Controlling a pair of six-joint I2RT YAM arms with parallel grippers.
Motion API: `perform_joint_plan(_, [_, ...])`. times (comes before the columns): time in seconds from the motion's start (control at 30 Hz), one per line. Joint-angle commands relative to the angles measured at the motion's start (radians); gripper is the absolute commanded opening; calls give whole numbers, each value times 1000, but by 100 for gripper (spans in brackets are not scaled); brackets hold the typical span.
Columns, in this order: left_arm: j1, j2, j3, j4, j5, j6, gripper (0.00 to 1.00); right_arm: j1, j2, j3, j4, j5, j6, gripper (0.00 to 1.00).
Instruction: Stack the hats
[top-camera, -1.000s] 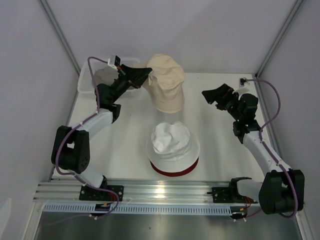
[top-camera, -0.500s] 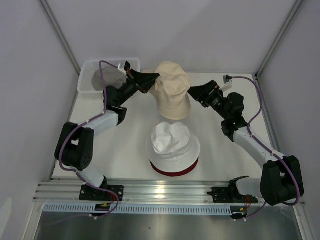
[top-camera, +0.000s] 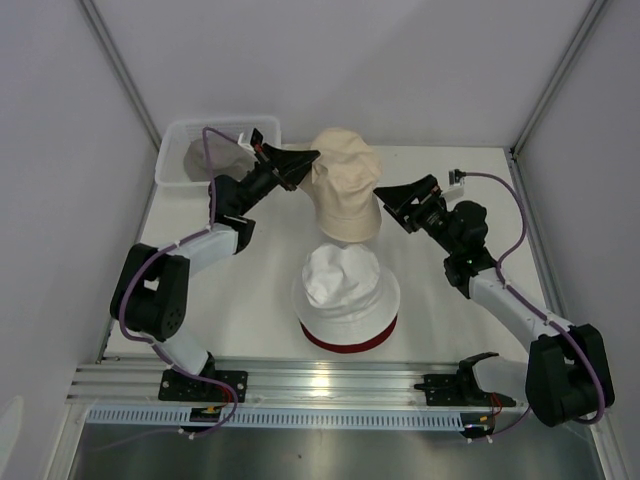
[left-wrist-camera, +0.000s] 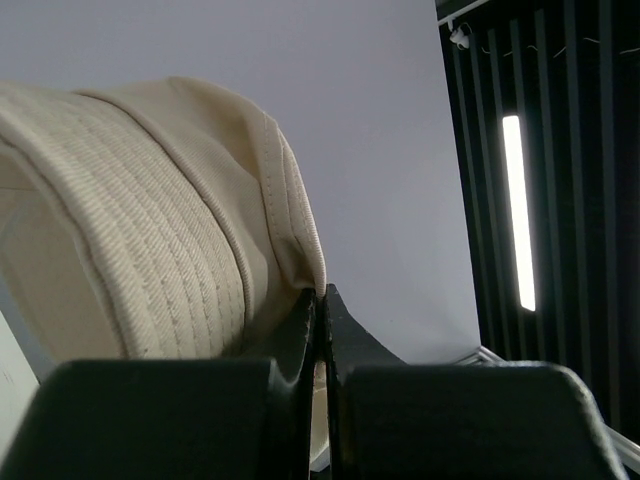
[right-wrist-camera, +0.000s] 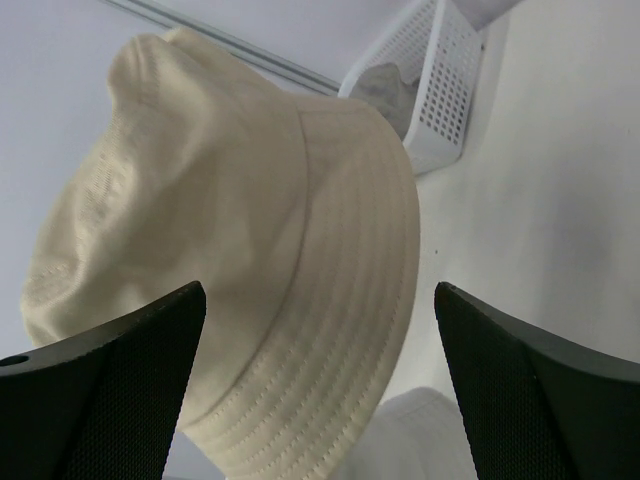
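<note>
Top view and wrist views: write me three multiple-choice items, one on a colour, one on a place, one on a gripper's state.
1. The left gripper is shut on a hat of which colour? A grey. B cream. C dark red.
2. Where is the white hat? A on the dark red hat. B lifted in the air. C upside down, alone.
3. The right gripper is: A shut on the white hat. B shut, empty. C open.
Answers: B, the cream hat has its crown pinched in the left wrist view; A, a red brim shows beneath it; C, its jaws stand wide apart.
</note>
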Motion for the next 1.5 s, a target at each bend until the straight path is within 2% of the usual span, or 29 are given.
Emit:
perform_joint_plan(0.0, [-12, 0, -14, 420, -23, -27, 1, 17, -36, -40, 15, 17, 80, 99])
perform_joint_plan(0.17, [-12, -8, -13, 420, -30, -16, 1, 40, -65, -74, -13, 49, 109, 99])
perform_joint_plan(0.33, [-18, 0, -5, 420, -33, -12, 1, 46, -88, -155, 104, 94, 198, 95])
perform_joint_plan(0.57, [-32, 11, -2, 420, -37, 4, 1, 97, -45, -126, 171, 82, 255, 90])
perform_joint_plan(0.67, [-37, 17, -5, 420, -34, 5, 1, 103, -25, -112, 233, 56, 286, 81])
perform_joint_plan(0.73, [-38, 20, -14, 420, -29, 5, 0, 106, -19, -99, 250, 49, 284, 65])
perform_joint_plan(0.77, [-38, 15, -17, 420, -24, 7, 1, 106, -22, -94, 250, 48, 281, 50])
perform_joint_plan(0.87, [-35, 6, -20, 418, -1, 7, 1, 106, -40, -82, 239, 51, 243, 19])
perform_joint_plan(0.9, [-34, 0, -11, 416, 26, 5, 1, 104, -51, -68, 207, 57, 205, 6])
perform_joint_plan(0.93, [-32, -1, -4, 412, 45, 1, 1, 106, -73, -59, 184, 60, 183, 0])
perform_joint_plan(1.07, [-25, -53, -16, 320, 147, 36, 1, 104, -148, -10, 48, 72, 70, 0])
perform_joint_plan(1.13, [-18, -128, -40, 266, 192, 85, 1, 104, -180, 13, 0, 78, 8, 0])
perform_joint_plan(1.2, [-8, -205, -108, 107, 218, 221, 1, 104, -223, 23, -63, 85, -24, 0])
perform_joint_plan(1.23, [-2, -306, -138, -85, 226, 369, 1, 106, -234, 29, -82, 82, -51, 0])
perform_joint_plan(1.3, [0, -423, -155, -358, 195, 567, 1, 104, -252, 35, -129, 62, -76, 0])
perform_joint_plan(1.33, [-5, -542, -145, -504, 110, 781, 1, 106, -254, 37, -141, 51, -87, 0])
perform_joint_plan(1.37, [-11, -598, -122, -776, 48, 876, 1, 106, -254, 43, -172, 30, -107, 0])
perform_joint_plan(1.43, [-21, -720, -114, -1003, -90, 1029, 1, 106, -252, 44, -192, 5, -119, 0])
perform_joint_plan(1.47, [-22, -750, -118, -1037, -112, 1050, 1, 106, -251, 44, -203, -15, -121, 0])
